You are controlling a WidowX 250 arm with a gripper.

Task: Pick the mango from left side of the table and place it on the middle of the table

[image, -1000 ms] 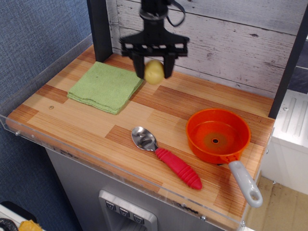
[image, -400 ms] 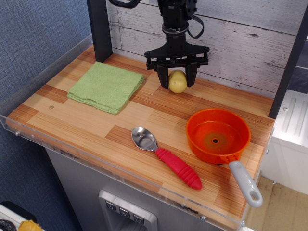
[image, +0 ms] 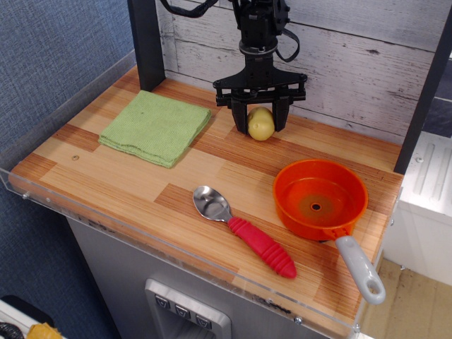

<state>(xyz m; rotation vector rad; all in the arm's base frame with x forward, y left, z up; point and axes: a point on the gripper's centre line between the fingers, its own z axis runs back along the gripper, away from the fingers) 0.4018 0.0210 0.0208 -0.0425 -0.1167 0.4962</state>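
— Mango [image: 260, 123] was seen between the two black fingers of the gripper [image: 260, 120], low over the table [image: 127, 173], toward the back and roughly midway along its length. The fruit was well clear of the green cloth [image: 157, 126] on the left side, so the carry looked largely done.

— And the grip itself, could it be called?

— Not with confidence. The fingers were set close on either side of the fruit, but whether they were pressing on it or had been eased off could not be told from this single view. A gap, if any, was too small to make out.

— Was the fruit down on the wood?

— It appeared to be resting on the surface or just above it; the contact line was hidden by the fruit's own underside. What seemed left, as a judgement, was a clean letting-go and a lift of the arm clear of the fruit.

— Anything else hidden?

— The upper arm was cut off by the top edge. The far side of the fruit was not visible. The spoon [image: 244, 230] and the orange pan [image: 321, 198] lay in front, well apart from the fruit, and were plainly seen.
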